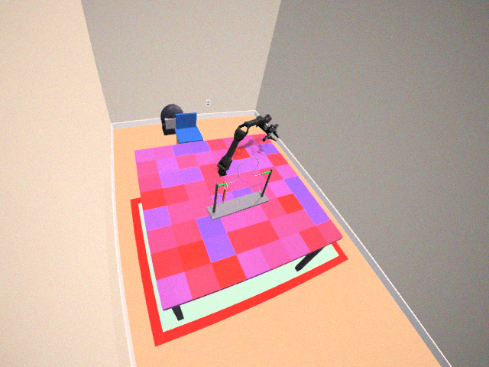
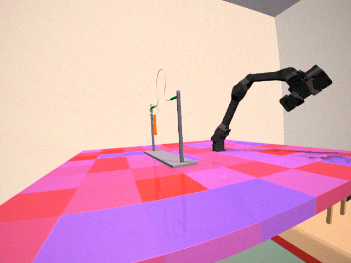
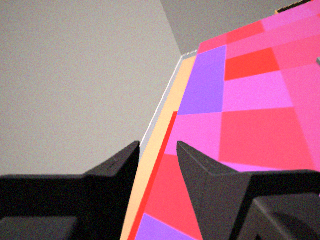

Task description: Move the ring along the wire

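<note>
In the top view, we see our black arm [image 1: 238,140] standing on the patchwork table [image 1: 252,232] [image 2: 119,226] [image 3: 260,135] near the centre of the frame, reaching toward the upper right. Our gripper [image 1: 270,134] [image 2: 301,97] [image 3: 158,145] is above the table's far right corner, well apart from the wire. The ring [image 1: 225,184] [image 2: 154,109] hangs just left of the frame's centre, on the green part beside the left-hand post [image 1: 215,198], its orange handle [image 1: 224,194] [image 2: 154,124] pointing down. The wire [image 1: 247,157] [image 2: 161,69] loops up between this post and the right-hand one [image 1: 266,183], both on a grey base [image 1: 238,205] [image 2: 170,159]. A blue chair [image 1: 189,128] stands in the upper left.

In the exterior view, we find the ring and its handle left of centre, by the farther post [image 2: 152,136]; the nearer post [image 2: 180,127] has only its green stub of wire. Our gripper is at the upper right, high over the table.

In the wrist view, our two fingers rise from the bottom edge with a gap between them: we have the hand partly open, holding nothing. Table patches fill the right side, a grey wall [image 3: 75,85] the left.
</note>
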{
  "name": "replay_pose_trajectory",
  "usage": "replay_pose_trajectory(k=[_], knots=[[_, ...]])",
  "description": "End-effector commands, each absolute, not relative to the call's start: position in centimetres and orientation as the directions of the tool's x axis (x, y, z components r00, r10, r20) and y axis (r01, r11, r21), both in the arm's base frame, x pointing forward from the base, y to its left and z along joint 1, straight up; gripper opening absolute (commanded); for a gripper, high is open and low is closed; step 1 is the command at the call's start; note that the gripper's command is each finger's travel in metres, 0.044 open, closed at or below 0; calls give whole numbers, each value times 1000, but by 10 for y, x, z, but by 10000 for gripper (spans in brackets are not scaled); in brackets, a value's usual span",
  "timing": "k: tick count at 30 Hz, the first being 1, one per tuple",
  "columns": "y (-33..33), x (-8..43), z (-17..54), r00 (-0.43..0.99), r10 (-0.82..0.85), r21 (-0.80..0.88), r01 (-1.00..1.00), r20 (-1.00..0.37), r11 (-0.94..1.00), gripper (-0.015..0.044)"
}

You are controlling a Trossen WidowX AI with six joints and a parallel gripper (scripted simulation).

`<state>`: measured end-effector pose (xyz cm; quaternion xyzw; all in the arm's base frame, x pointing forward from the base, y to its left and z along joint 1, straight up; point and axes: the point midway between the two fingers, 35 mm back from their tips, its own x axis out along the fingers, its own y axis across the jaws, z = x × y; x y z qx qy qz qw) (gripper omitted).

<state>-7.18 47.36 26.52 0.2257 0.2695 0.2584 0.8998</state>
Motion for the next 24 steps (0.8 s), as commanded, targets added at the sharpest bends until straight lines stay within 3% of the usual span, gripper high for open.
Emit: replay_pose_trajectory(k=[1,24], knots=[[476,-41,267,722,569,518,-337,-393,786,160],[470,90,301,697,578,339,-469,-425,815,160]])
